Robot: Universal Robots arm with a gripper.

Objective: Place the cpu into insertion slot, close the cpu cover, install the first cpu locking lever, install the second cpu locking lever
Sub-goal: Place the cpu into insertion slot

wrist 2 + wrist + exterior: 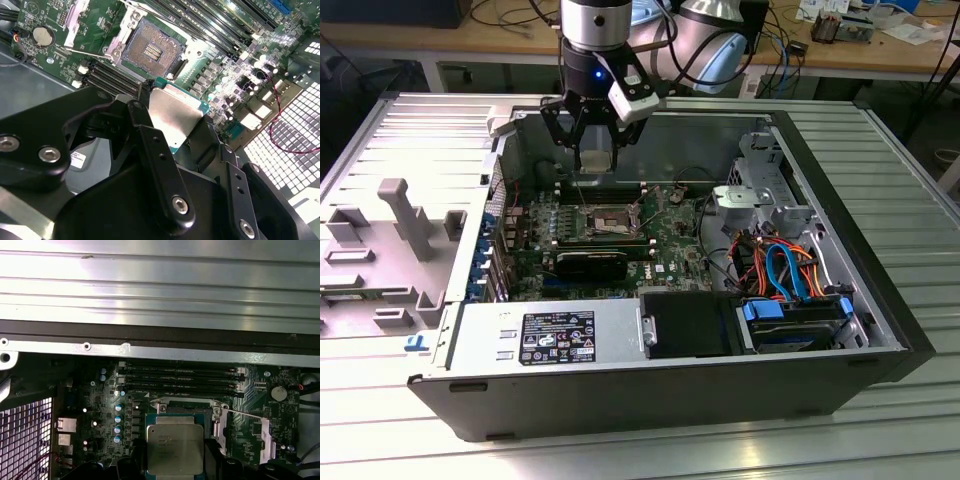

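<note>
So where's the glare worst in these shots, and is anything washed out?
In the first wrist view the ribbed metal surface glares in pale bands; in the second wrist view the perforated grille is washed out white and the cpu gleams softly; the exterior view is unevenly lit, the computer case darker inside.

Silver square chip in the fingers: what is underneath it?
Green circuit board and the square silvery socket show around the flat silver-grey square chip; what lies directly beneath is covered.
</note>
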